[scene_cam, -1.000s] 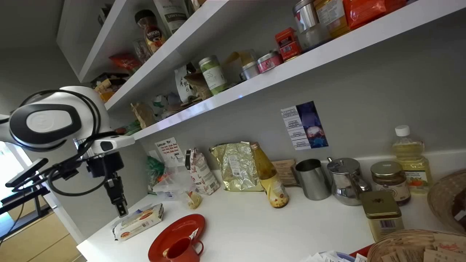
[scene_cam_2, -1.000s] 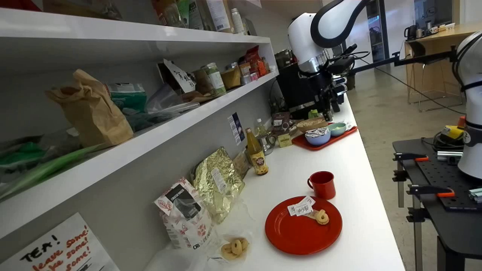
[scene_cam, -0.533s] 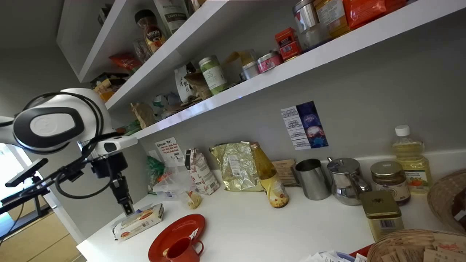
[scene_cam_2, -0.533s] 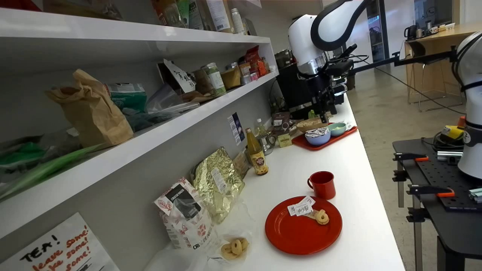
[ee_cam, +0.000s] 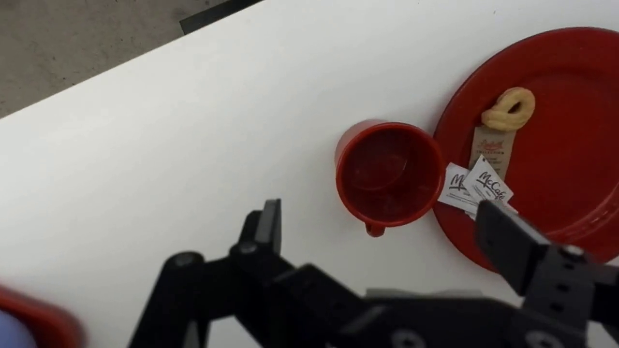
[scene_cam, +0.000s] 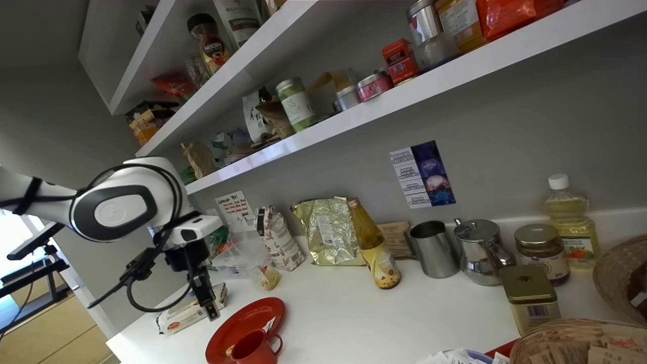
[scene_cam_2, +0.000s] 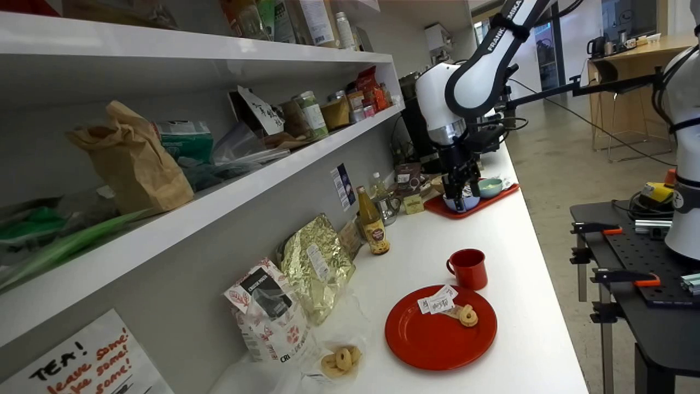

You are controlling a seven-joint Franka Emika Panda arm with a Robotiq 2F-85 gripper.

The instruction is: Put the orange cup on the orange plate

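The gripper [ee_cam: 379,212] is above the white counter [ee_cam: 159,183], its two fingers [ee_cam: 505,249] wide apart; against the dark body in both exterior views they are hard to make out. In the wrist view the orange cup [ee_cam: 389,176] shows at the gap between them, upright on the counter, mouth up, its handle mostly hidden below the rim. It sits just beside the orange plate [ee_cam: 575,154]; whether the two touch, I cannot tell. The plate holds a ring-shaped biscuit [ee_cam: 505,116], a brown paper sachet [ee_cam: 493,150] and white McCafé sachets [ee_cam: 488,181]; one finger covers part of its rim, and the view's edge crops it. Beyond, in an exterior view, a red tray [scene_cam_2: 504,192] carries a green bowl [scene_cam_2: 490,192] and a blue bowl [scene_cam_2: 470,204], the latter partly behind the gripper. Near it a wicker basket [scene_cam: 556,328] of paper packets [scene_cam: 614,354] is cut off by the frame. A clear bag [scene_cam_2: 322,350] holds more ring-shaped biscuits [scene_cam_2: 343,358]. The inside of a steel milk jug [scene_cam: 437,253] is too dark to read
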